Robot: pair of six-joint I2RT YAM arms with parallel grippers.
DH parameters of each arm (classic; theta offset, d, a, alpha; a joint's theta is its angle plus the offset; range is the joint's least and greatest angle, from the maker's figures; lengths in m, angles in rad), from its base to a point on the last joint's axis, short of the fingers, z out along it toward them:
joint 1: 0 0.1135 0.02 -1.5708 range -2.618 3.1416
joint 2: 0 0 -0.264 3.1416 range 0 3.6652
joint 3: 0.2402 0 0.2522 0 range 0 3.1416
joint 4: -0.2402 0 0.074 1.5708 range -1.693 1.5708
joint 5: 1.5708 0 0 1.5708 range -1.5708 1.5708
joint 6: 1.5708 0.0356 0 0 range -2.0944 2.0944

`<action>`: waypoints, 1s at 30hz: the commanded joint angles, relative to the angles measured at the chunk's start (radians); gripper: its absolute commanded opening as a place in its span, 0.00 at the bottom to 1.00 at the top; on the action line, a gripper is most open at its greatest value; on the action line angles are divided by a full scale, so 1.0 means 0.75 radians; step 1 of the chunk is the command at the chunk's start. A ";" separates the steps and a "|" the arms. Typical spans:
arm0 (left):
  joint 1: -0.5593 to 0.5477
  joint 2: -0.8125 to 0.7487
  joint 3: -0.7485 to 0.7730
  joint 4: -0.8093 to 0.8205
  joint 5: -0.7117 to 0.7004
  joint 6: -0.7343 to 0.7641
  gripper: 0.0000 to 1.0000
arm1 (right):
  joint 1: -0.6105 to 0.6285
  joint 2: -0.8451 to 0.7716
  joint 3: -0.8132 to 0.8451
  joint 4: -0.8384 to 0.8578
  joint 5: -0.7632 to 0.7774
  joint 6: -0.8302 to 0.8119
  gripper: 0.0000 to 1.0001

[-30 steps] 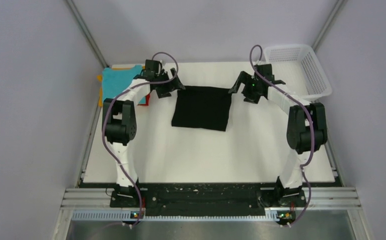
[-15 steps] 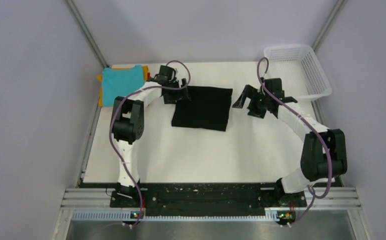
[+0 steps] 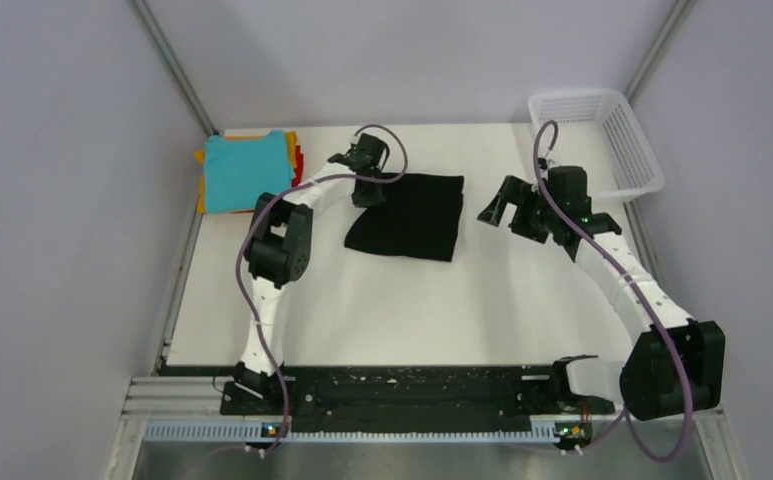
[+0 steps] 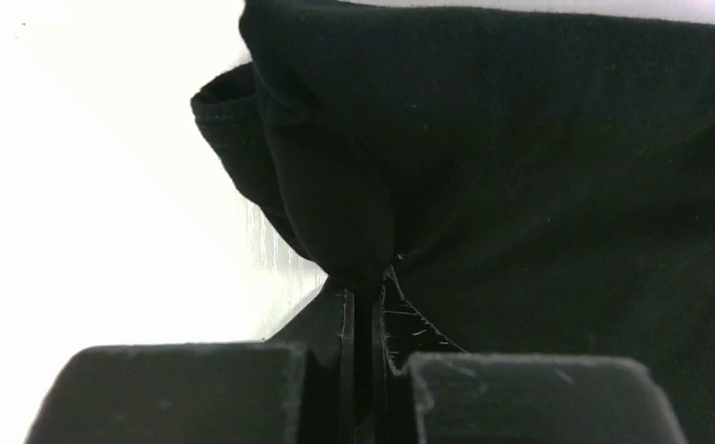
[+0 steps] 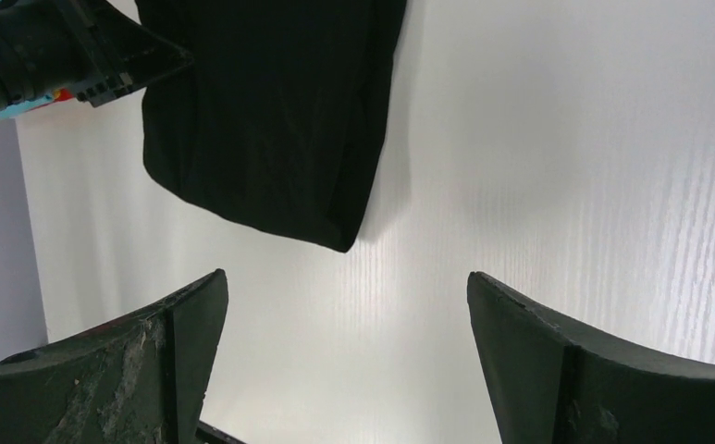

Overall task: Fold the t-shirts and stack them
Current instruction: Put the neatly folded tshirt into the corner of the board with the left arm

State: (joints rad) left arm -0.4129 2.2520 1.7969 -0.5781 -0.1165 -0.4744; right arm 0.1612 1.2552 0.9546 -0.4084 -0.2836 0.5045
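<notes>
In the far left corner of the white table (image 3: pixel 412 320) lies a pile of folded square cloth tees. A teal t-shirt (image 3: pixel 245 172) is on top. Under it is an orange-yellow t-shirt (image 3: pixel 201 195), of which only the edges show. A red t-shirt (image 3: pixel 299 165) shows as a thin strip on the right side of the pile.

Just to the right of the pile, the left gripper (image 3: pixel 369 195) reaches down to the far left corner of a large plain black t-shirt (image 3: pixel 412 215) of soft cloth. This one lies folded to a rectangle in the far middle of the table. In the left wrist view the left gripper (image 4: pixel 369 289) is clenched on a bunch of the black t-shirt (image 4: pixel 566 185), and the cloth rises in a small hump at the fingertips.

To the right of the black t-shirt, near its right edge but apart from it, hangs the right gripper (image 3: pixel 509 212). Its jaws are spread wide and hold nothing. The right wrist view shows only the bare table between its fingers (image 5: pixel 594 370).

A white plastic mesh basket (image 3: pixel 612 140) stands in the far right corner.
</notes>
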 commanded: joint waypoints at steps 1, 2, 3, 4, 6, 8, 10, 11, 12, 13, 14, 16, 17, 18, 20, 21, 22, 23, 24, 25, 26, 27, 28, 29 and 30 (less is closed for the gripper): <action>0.002 0.089 0.046 -0.209 -0.185 -0.023 0.00 | -0.002 -0.098 -0.032 -0.026 0.050 -0.048 0.99; 0.002 0.079 0.065 -0.228 -0.250 -0.009 0.00 | -0.001 -0.113 -0.037 -0.030 0.060 -0.055 0.99; 0.002 0.066 0.081 -0.244 -0.313 0.013 0.00 | -0.001 -0.127 -0.041 -0.036 0.070 -0.062 0.99; 0.002 0.048 0.096 -0.250 -0.387 0.042 0.00 | -0.001 -0.141 -0.045 -0.039 0.077 -0.070 0.99; 0.004 0.007 0.116 -0.240 -0.530 0.112 0.00 | 0.000 -0.166 -0.048 -0.047 0.082 -0.086 0.99; 0.013 -0.036 0.130 -0.212 -0.623 0.190 0.00 | 0.000 -0.183 -0.050 -0.049 0.086 -0.104 0.99; 0.030 -0.077 0.138 -0.171 -0.677 0.259 0.00 | 0.000 -0.196 -0.049 -0.057 0.102 -0.119 0.99; 0.040 -0.095 0.139 -0.148 -0.712 0.289 0.00 | -0.001 -0.200 -0.047 -0.062 0.115 -0.127 0.99; 0.049 -0.113 0.143 -0.131 -0.736 0.324 0.00 | 0.000 -0.204 -0.044 -0.069 0.129 -0.136 0.99; 0.058 -0.126 0.152 -0.117 -0.750 0.354 0.00 | -0.001 -0.205 -0.040 -0.076 0.142 -0.146 0.99; 0.069 -0.136 0.164 -0.106 -0.768 0.389 0.00 | -0.002 -0.208 -0.037 -0.080 0.153 -0.158 0.99; 0.087 -0.155 0.194 -0.091 -0.815 0.451 0.00 | 0.000 -0.214 -0.027 -0.090 0.173 -0.176 0.99; 0.094 -0.166 0.203 -0.079 -0.844 0.490 0.00 | 0.000 -0.216 -0.026 -0.090 0.178 -0.186 0.99; 0.100 -0.179 0.210 -0.057 -0.868 0.531 0.00 | -0.001 -0.217 -0.022 -0.090 0.186 -0.195 0.99; 0.118 -0.206 0.223 -0.019 -0.892 0.605 0.00 | 0.000 -0.218 -0.016 -0.091 0.207 -0.208 0.99; 0.128 -0.219 0.231 -0.004 -0.894 0.636 0.00 | 0.000 -0.218 -0.012 -0.092 0.220 -0.210 0.99; 0.138 -0.234 0.238 0.013 -0.894 0.675 0.00 | 0.000 -0.218 -0.010 -0.092 0.226 -0.211 0.99; 0.148 -0.254 0.248 0.032 -0.894 0.721 0.00 | 0.000 -0.218 -0.011 -0.090 0.231 -0.212 0.99; 0.159 -0.264 0.256 0.055 -0.895 0.757 0.00 | -0.001 -0.218 -0.008 -0.091 0.234 -0.213 0.99; 0.166 -0.277 0.261 0.077 -0.901 0.797 0.00 | -0.001 -0.219 -0.009 -0.091 0.236 -0.216 0.99; 0.172 -0.288 0.267 0.100 -0.905 0.834 0.00 | 0.000 -0.220 -0.009 -0.090 0.242 -0.219 0.99; 0.179 -0.298 0.276 0.117 -0.912 0.868 0.00 | 0.000 -0.221 -0.011 -0.090 0.245 -0.220 0.99; 0.183 -0.304 0.291 0.129 -0.918 0.898 0.00 | -0.002 -0.222 -0.011 -0.091 0.248 -0.222 0.99; 0.189 -0.310 0.308 0.134 -0.922 0.923 0.00 | 0.000 -0.222 -0.011 -0.090 0.251 -0.222 0.99; 0.195 -0.315 0.327 0.134 -0.921 0.940 0.00 | -0.001 -0.222 -0.010 -0.091 0.253 -0.223 0.99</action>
State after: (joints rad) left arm -0.2829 2.1014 1.9648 -0.5747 -0.7521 0.0990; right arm 0.1612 1.1248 0.9146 -0.4824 -0.1204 0.3592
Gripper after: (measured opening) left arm 0.049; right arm 0.986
